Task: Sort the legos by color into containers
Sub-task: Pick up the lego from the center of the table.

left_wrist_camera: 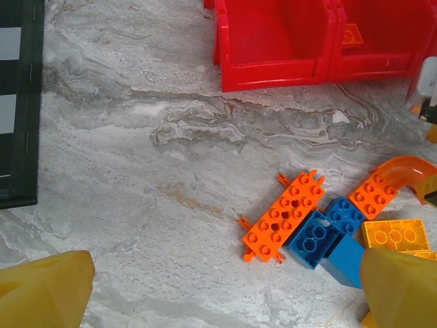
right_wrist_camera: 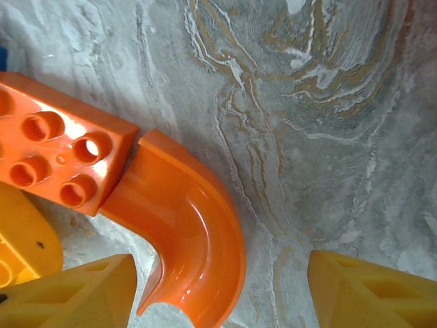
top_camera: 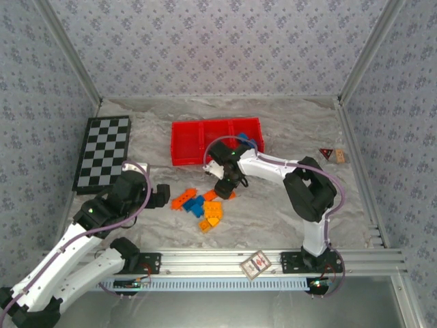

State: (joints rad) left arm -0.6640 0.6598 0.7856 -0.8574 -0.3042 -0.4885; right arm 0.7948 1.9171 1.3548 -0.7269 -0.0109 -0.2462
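We can't read the card [top_camera: 256, 265] on the near rail [top_camera: 205, 260]. Our left gripper [top_camera: 159, 196] hangs wide open and empty, beside the legos [top_camera: 201, 205] mid-tabletop. Our right gripper [right_wrist_camera: 225, 294] points down, fingers [right_wrist_camera: 75, 294] apart around the orange arch [right_wrist_camera: 191, 232]. Farther back sits the red tray [top_camera: 188, 145].

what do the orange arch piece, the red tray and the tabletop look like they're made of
The orange arch: hard moulded plastic, glossy; light streaks run along its smooth curve. The red tray: likely rigid plastic too, slight sheen, thin even walls with rounded edges. The tabletop: marble-look surface with grey and tan veins, fairly matte; whether stone, laminate or printed sheet can't be told.
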